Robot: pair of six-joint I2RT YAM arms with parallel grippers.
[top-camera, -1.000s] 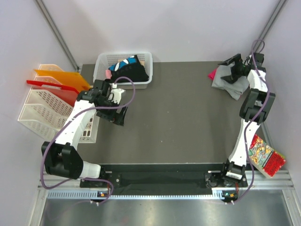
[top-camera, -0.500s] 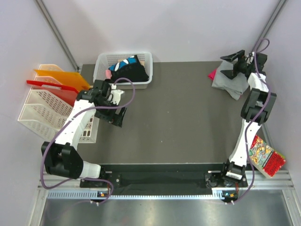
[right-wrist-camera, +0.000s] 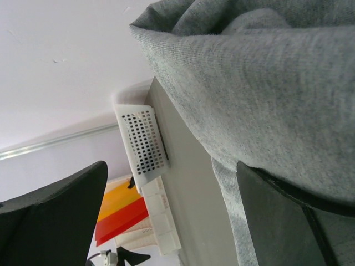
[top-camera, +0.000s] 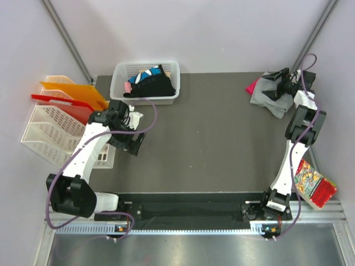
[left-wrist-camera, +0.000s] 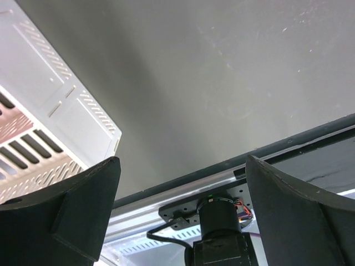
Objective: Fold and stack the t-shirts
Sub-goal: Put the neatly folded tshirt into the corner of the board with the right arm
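**Grey heap in the far right corner; both claws empty**

Left claw [left-wrist-camera: 180,177] gapes wide over the bare table [top-camera: 211,127], nothing between its fingers; the white slotted tray [left-wrist-camera: 61,105], hard plastic, sits just beside it, and I judge a careless swing would clip it. At the far edge the basket [top-camera: 119,71], a perforated white tub, holds the black shirts [top-camera: 155,86] with blue-white patches, limp and crumpled, heaped inside the rim; pulling one could drag the others out.

Far right corner: the magenta shirt [top-camera: 250,87] shows at the left edge of the grey shirt [top-camera: 266,101], touching it; both lie rumpled, unfolded. Right claw [right-wrist-camera: 171,169] is spread apart; the soft, heathered grey knit lies against one finger [right-wrist-camera: 299,221], not pinched.

Risks as I see them: closing here may catch only a loose fold, so the heap unrolls or slips off the table's edge; the magenta one may tangle and come along. The glossy snack packet [top-camera: 313,185] lies well apart.
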